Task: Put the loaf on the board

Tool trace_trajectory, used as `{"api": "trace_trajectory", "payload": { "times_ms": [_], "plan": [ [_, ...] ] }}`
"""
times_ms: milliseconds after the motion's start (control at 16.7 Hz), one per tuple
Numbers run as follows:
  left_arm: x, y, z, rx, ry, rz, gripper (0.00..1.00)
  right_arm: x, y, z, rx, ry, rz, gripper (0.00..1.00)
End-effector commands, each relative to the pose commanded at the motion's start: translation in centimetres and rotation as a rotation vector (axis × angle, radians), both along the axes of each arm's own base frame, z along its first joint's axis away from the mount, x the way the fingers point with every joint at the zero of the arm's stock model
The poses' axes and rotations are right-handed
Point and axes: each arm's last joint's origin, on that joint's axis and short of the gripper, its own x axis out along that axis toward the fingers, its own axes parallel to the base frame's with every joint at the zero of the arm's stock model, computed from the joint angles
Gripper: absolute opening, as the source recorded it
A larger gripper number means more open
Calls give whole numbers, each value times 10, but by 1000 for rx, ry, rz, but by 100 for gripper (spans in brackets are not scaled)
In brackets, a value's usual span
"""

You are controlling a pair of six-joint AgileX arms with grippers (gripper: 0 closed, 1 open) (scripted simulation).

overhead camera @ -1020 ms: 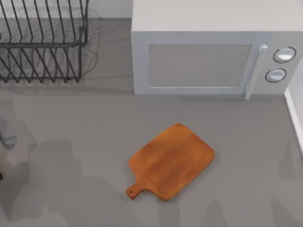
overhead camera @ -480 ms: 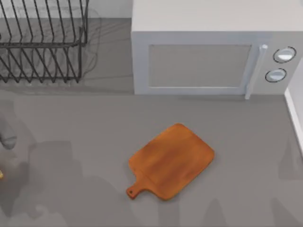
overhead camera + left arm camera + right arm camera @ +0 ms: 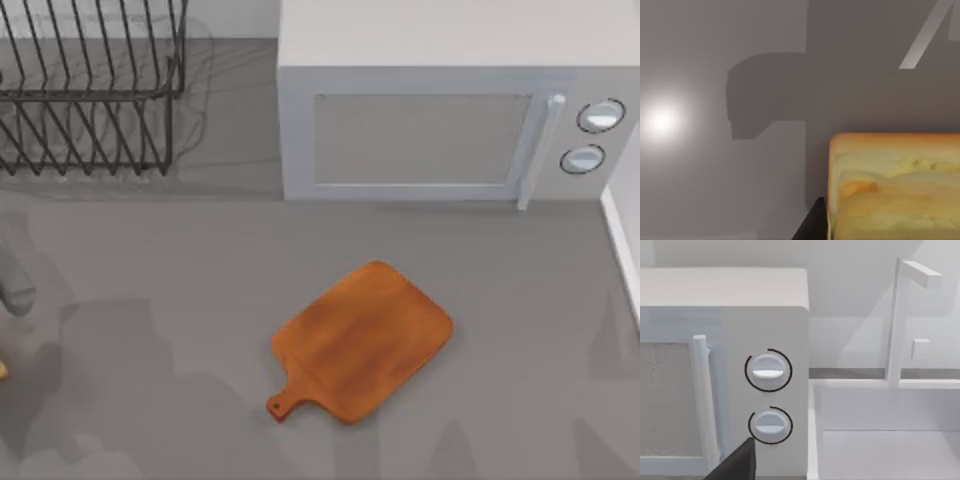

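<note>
The loaf [image 3: 895, 185], a golden-yellow chunk with a browner crust, sits close to the left wrist camera. My left gripper [image 3: 890, 231] is shut on it, and one dark finger [image 3: 812, 227] presses its side above the grey table. A sliver of the loaf [image 3: 2, 370] peeks in at the top view's left edge, just below a grey part of my left arm [image 3: 12, 290]. The orange-brown board [image 3: 365, 335] lies flat mid-table, handle toward the near left, far to the right of the loaf. A dark part of my right gripper [image 3: 737, 465] faces the microwave.
A white microwave [image 3: 450, 110] stands at the back, behind the board. A black wire dish rack [image 3: 90, 90] fills the back left corner. A white sink [image 3: 885, 440] with its faucet [image 3: 900, 320] borders the right side. Bare grey tabletop lies between the loaf and the board.
At the top view's left edge a dark tip gave way to a yellow sliver of the loaf. The board has not moved.
</note>
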Motion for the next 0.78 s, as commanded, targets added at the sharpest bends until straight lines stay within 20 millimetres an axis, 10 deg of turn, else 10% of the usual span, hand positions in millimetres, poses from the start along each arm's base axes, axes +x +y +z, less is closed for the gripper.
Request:
{"api": "trace_trajectory", "payload": {
  "times_ms": [300, 780],
  "plan": [
    [4, 1, 17, -3, -18, 5, 0, 0, 0, 0, 0, 0, 0, 100],
    [0, 0, 98, -8, 5, 4, 0, 0, 0, 0, 0, 0, 0, 100]
  ]
}}
